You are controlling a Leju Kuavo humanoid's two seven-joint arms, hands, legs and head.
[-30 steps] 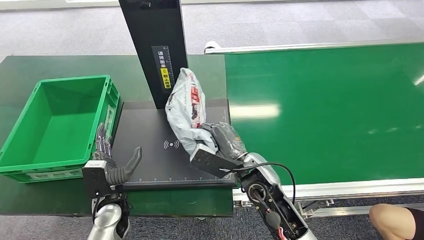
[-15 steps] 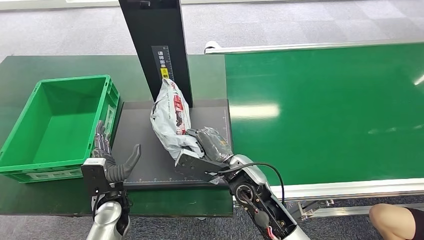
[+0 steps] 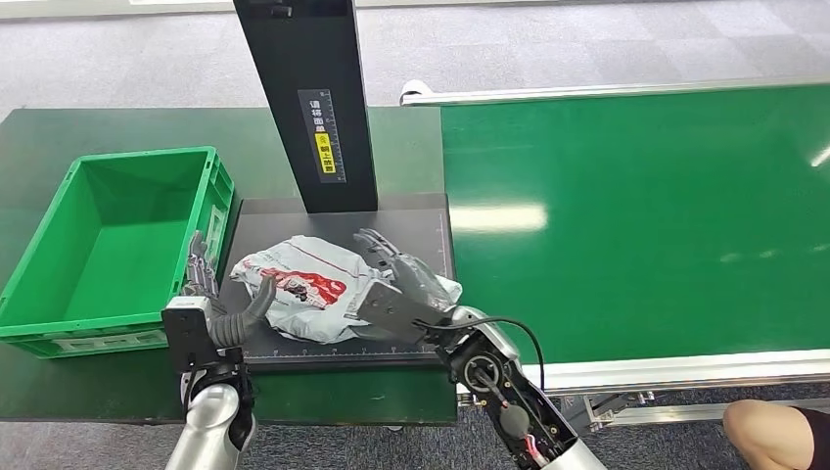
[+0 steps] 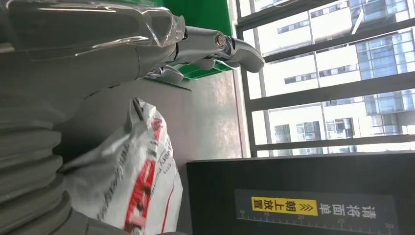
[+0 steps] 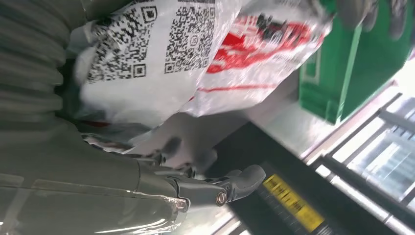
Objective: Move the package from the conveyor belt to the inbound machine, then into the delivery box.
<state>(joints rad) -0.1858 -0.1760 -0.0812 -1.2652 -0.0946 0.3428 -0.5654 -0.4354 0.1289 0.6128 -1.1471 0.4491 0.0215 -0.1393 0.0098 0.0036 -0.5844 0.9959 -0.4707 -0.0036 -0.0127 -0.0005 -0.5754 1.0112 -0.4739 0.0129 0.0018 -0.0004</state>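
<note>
Grey plastic package (image 3: 311, 292) with red print lies flat on the black scanner plate (image 3: 411, 220), low and centre-left in the head view, below the dark upright post (image 3: 311, 98). At its right end the right hand (image 3: 401, 290) rests on it, fingers (image 3: 377, 245) spread; a firm grip cannot be told. The left hand (image 3: 223, 318) stands open just left of the package, beside the green crate (image 3: 59, 323). Green belt (image 3: 636, 215) fills the right.
</note>
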